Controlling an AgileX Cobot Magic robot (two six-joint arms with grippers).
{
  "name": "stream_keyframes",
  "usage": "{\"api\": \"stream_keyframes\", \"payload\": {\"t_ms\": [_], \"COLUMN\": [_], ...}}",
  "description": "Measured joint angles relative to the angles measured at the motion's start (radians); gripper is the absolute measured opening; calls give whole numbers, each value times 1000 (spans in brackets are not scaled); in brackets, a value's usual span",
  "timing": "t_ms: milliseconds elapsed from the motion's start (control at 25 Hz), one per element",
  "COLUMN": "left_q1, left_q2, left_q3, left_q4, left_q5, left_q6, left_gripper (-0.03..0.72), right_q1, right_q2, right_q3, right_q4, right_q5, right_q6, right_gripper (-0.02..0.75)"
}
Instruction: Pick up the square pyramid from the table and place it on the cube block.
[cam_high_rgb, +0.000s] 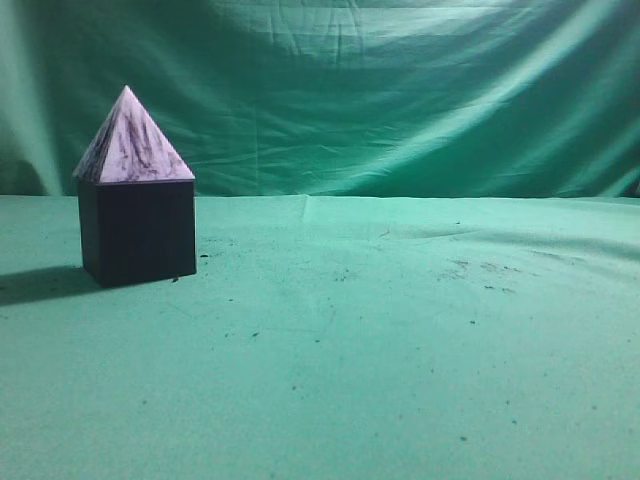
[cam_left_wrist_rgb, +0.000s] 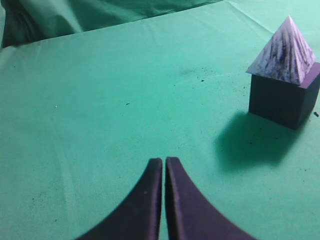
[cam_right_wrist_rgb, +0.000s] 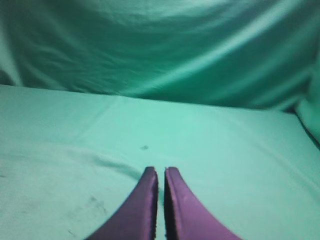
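Exterior view: low, near desk (cam_high_rgb: 400, 380) height, looking straight along the green cloth to the hanging backdrop (cam_high_rgb: 400, 90). Cube block (cam_high_rgb: 137, 230) with the square pyramid (cam_high_rgb: 132, 140) on top seen side-on, far left, middle distance.

Left wrist view: higher up, tilted down over closed jaws at the bottom edge. Same cube block (cam_left_wrist_rgb: 282, 102) and square pyramid (cam_left_wrist_rgb: 285, 52) at upper right, well apart.

Right wrist view: low, facing the backdrop (cam_right_wrist_rgb: 160, 50), blurry, closed jaws at bottom. Shares only cloth with the others.
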Motion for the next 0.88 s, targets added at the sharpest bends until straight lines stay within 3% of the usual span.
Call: {"api": "stream_keyframes", "payload": {"t_ms": [240, 440, 880], "left_q1": [0, 0, 0], "left_q2": [0, 0, 0], "left_q3": [0, 0, 0], "left_q4": [0, 0, 0], "left_q5": [0, 0, 0], "left_q6": [0, 0, 0], "left_gripper": [0, 0, 0], "right_q1": [-128, -185, -205], "right_q2": [-28, -28, -28], "right_q3": [174, 188, 188], "right_q4": [24, 49, 49], "right_q5": [-47, -8, 17], "right_q6": [0, 0, 0], "right_gripper": [0, 0, 0]}}
